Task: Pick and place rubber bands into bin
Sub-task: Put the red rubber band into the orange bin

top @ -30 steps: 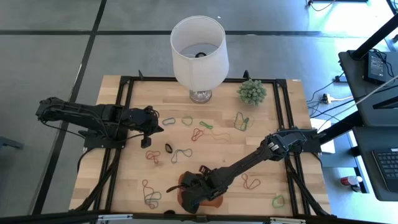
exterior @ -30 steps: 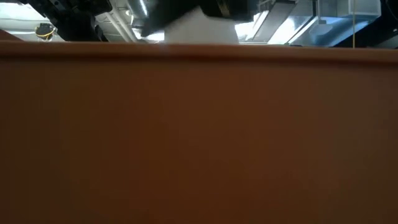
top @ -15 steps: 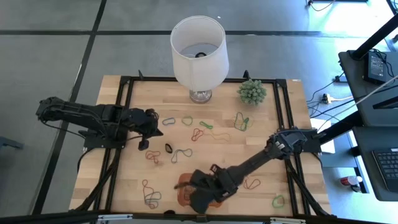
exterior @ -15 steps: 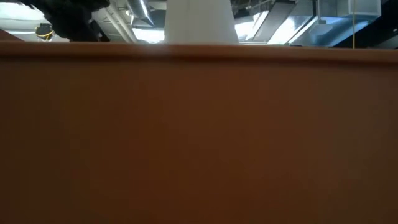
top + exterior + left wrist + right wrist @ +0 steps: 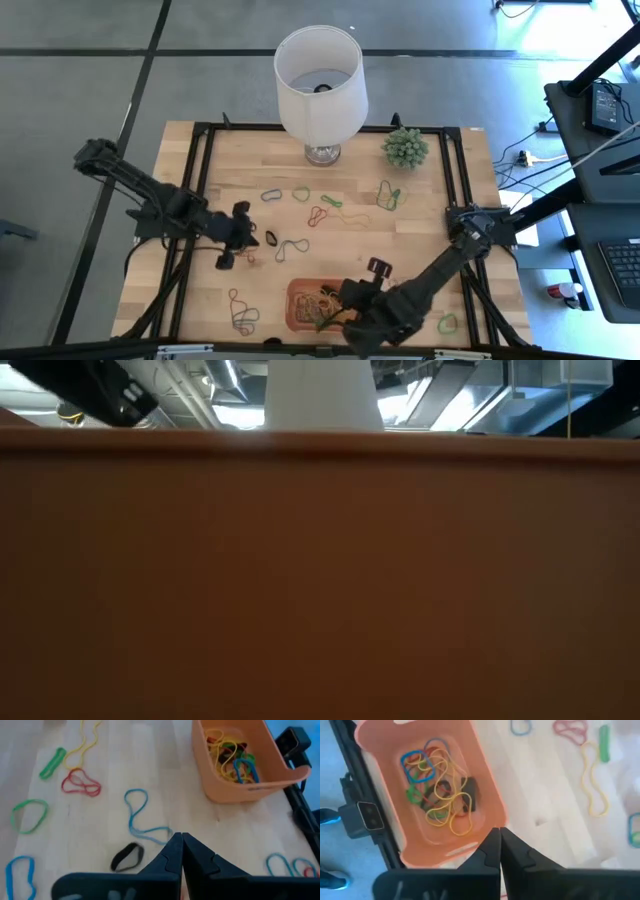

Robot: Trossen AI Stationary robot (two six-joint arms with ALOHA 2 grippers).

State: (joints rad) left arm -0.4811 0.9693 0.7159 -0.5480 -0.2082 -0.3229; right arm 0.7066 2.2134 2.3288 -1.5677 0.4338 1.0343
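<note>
The orange bin (image 5: 318,303) sits near the table's front edge and holds several rubber bands (image 5: 437,795) in yellow, blue, green and red. More rubber bands lie loose on the wood, among them a black one (image 5: 127,856), a blue one (image 5: 141,817) and a red one (image 5: 80,783). My left gripper (image 5: 223,260) hangs shut above the table, left of the bin and by the black band (image 5: 271,238), with nothing between its fingers (image 5: 181,845). My right gripper (image 5: 348,320) hangs shut over the bin's right rim (image 5: 496,815), holding nothing.
A white lampshade (image 5: 320,72) and a small green plant (image 5: 405,147) stand at the table's far edge. Loose bands also lie near the front left (image 5: 242,316) and front right (image 5: 447,323). An orange-brown surface (image 5: 320,580) fills the low view.
My right gripper has risen from over the bin and drawn toward the table's right edge, leaving the bin and its bands uncovered. My left gripper has swung toward the near edge, closer to the bin.
</note>
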